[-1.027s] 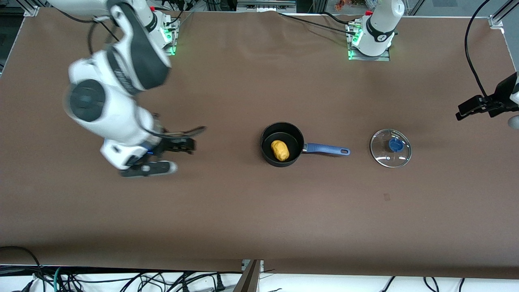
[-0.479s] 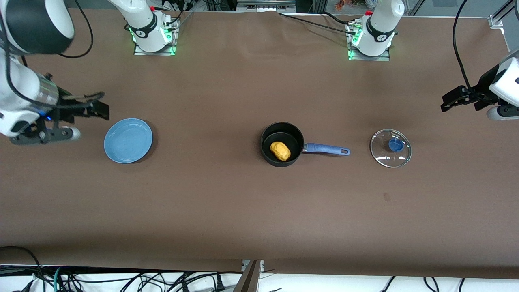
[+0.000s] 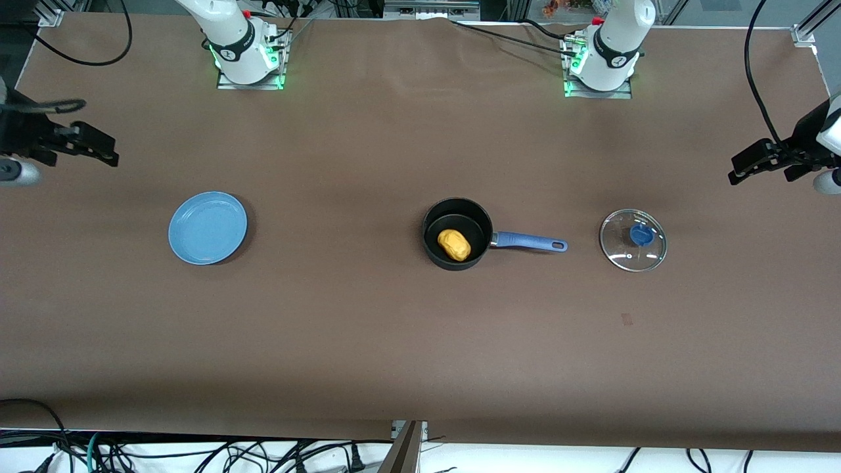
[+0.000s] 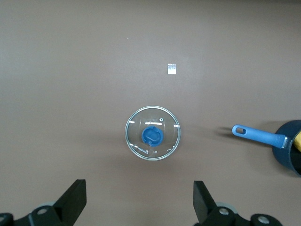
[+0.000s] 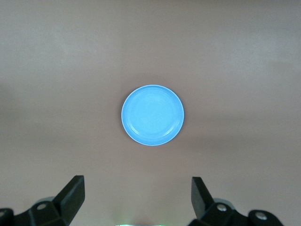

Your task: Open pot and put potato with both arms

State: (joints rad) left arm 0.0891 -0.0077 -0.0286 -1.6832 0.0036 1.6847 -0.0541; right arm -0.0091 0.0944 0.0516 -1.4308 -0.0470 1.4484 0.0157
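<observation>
Potato (image 3: 454,244) inside pot (image 3: 457,234); lid (image 3: 633,240) beside pot, likely fragile, knob offers hold; left gripper (image 4: 139,207) and right gripper (image 5: 136,203) empty, jaws spread, well apart from pot.

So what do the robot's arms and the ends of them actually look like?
Both arms are glossy white with dark grey bands at the joints, each rising from a metal base plate lit green. Black cables loop off them. The left tool and the right tool are black, each with two flat, wedge-shaped fingers set wide apart; round silver screws show at the finger roots.
</observation>
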